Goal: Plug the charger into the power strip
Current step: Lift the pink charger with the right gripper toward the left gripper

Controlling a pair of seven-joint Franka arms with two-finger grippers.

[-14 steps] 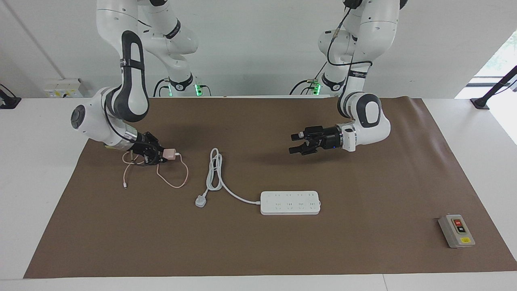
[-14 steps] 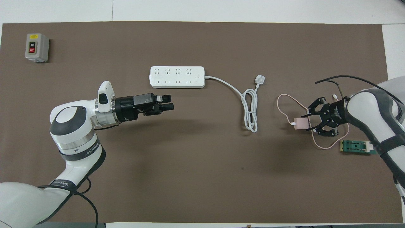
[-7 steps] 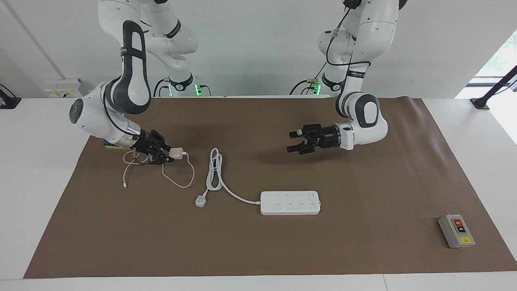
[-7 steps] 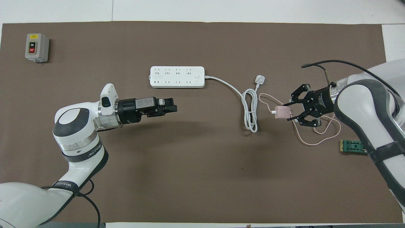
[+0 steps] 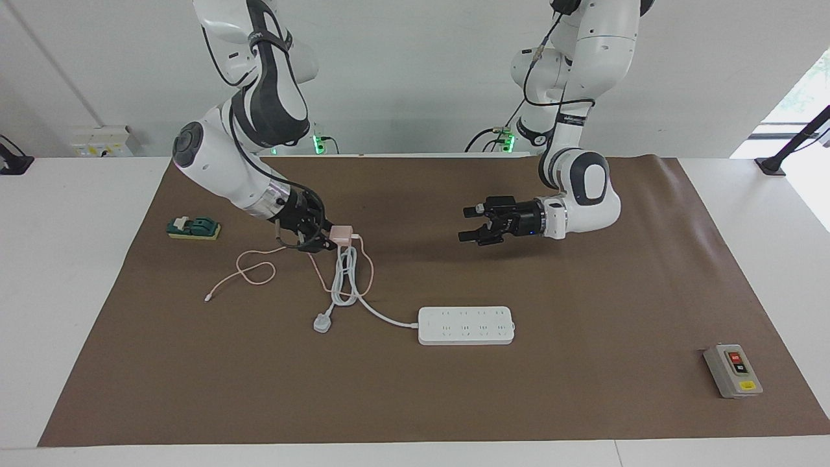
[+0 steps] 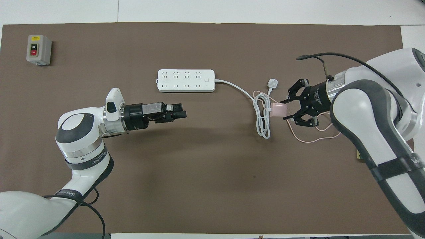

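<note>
The charger is a small pale-pink cube held up in the air, with my right gripper shut on it. It hangs over the coiled white cord. Its thin pink cable trails on the mat toward the right arm's end. The power strip lies flat, farther from the robots than both grippers. My left gripper hovers open and empty over bare mat, nearer to the robots than the strip.
The strip's white three-pin plug lies beside the coil. A grey switch box sits at the left arm's end, far from the robots. A green block rests at the right arm's end of the brown mat.
My right gripper has carried the charger from beside the green block to over the coiled cord, dragging the pink cable along. The left gripper has barely shifted.
</note>
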